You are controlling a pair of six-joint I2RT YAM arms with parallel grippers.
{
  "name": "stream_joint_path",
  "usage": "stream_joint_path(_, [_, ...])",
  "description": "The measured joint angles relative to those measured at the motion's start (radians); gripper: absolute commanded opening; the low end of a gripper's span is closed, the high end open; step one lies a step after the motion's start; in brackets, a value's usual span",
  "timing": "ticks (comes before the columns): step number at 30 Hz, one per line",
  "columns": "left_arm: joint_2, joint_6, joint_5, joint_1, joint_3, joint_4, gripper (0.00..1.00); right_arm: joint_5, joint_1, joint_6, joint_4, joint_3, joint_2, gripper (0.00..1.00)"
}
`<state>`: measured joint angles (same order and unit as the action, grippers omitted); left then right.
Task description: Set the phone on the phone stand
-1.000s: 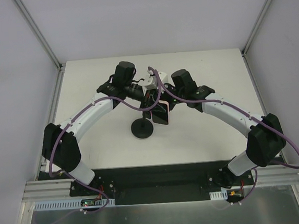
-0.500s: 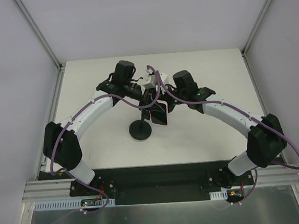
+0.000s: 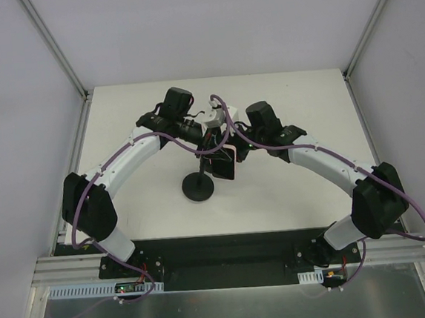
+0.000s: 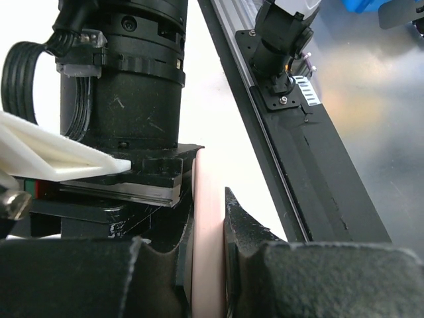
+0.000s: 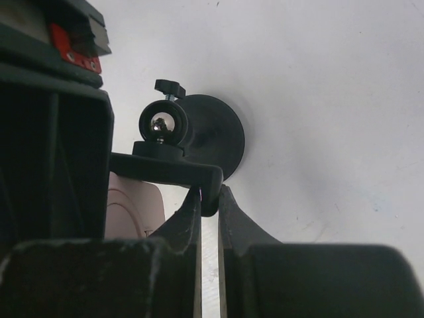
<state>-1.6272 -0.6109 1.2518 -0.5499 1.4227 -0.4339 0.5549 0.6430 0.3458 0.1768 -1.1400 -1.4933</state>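
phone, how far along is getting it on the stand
Done: the phone is picked up, pinched in the left gripper. In hand: the right gripper grips the phone stand by its bracket, phone beside it. Left: seating the phone and letting go; whether it sits in the bracket yet is hidden.

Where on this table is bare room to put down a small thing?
Crowded: the centre, where the left pincer holding the phone meets the right pincer at the phone stand. Bare: the far strip of the table behind them, and the near patch before the stand, between the left arm and right arm.
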Motion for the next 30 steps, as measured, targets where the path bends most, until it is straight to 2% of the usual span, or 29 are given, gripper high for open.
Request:
stream_joint_path(6, [0.003,-0.01,-0.051,-0.001,0.0,-0.029,0.0,-0.007,0.001,0.002,0.008,0.0,0.002,0.01])
stream_joint_path(11, [0.054,0.029,-0.284,-0.06,0.0,-0.03,0.0,-0.117,0.003,-0.066,0.014,0.014,0.031,0.01])
stream_joint_path(15, [0.09,0.125,-0.503,-0.105,-0.006,-0.014,0.0,-0.361,0.035,-0.181,-0.024,0.071,0.099,0.01])
stream_joint_path(18, [0.132,0.254,-0.738,-0.123,-0.063,0.045,0.0,-0.655,0.126,-0.279,-0.052,0.126,0.161,0.0])
stream_joint_path(20, [0.162,0.315,-0.82,-0.142,-0.111,0.083,0.0,-0.839,0.198,-0.352,-0.056,0.14,0.169,0.0])
stream_joint_path(23, [0.206,0.414,-0.962,-0.172,-0.171,0.15,0.0,-0.99,0.269,-0.441,-0.07,0.171,0.185,0.0])
stream_joint_path(25, [0.199,0.517,-0.993,-0.166,-0.172,0.168,0.0,-1.119,0.332,-0.473,-0.09,0.196,0.197,0.0])
stream_joint_path(30, [0.149,0.658,-1.019,-0.176,-0.126,0.165,0.0,-1.361,0.419,-0.499,-0.085,0.211,0.198,0.0])
